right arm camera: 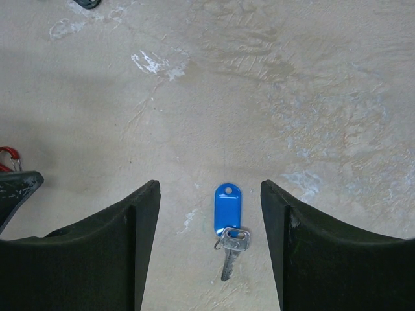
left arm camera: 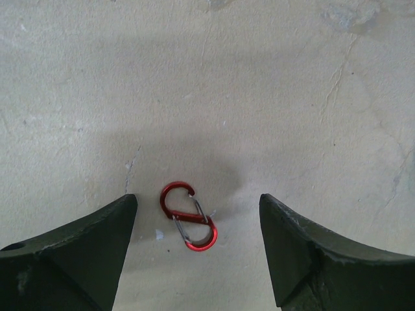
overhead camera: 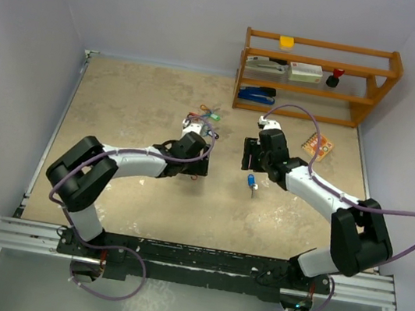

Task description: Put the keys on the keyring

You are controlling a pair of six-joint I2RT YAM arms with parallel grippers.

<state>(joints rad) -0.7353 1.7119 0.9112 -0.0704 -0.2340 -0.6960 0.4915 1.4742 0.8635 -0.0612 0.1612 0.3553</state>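
Observation:
A small metal key with a blue tag (right arm camera: 227,220) lies flat on the table between my right gripper's (right arm camera: 210,184) open fingers; it also shows in the top view (overhead camera: 251,182), just in front of the right gripper (overhead camera: 250,162). A red S-shaped wire clip (left arm camera: 189,216) lies on the table between my left gripper's (left arm camera: 198,197) open fingers, untouched. In the top view the left gripper (overhead camera: 196,168) hides most of the clip. A cluster of keys with a green tag (overhead camera: 211,114) lies behind the left arm. The clip's edge shows in the right wrist view (right arm camera: 6,159).
A wooden shelf (overhead camera: 318,78) stands at the back right with a yellow block (overhead camera: 287,42) on top and a blue stapler (overhead camera: 257,94) under it. An orange booklet (overhead camera: 317,145) lies on the table behind the right arm.

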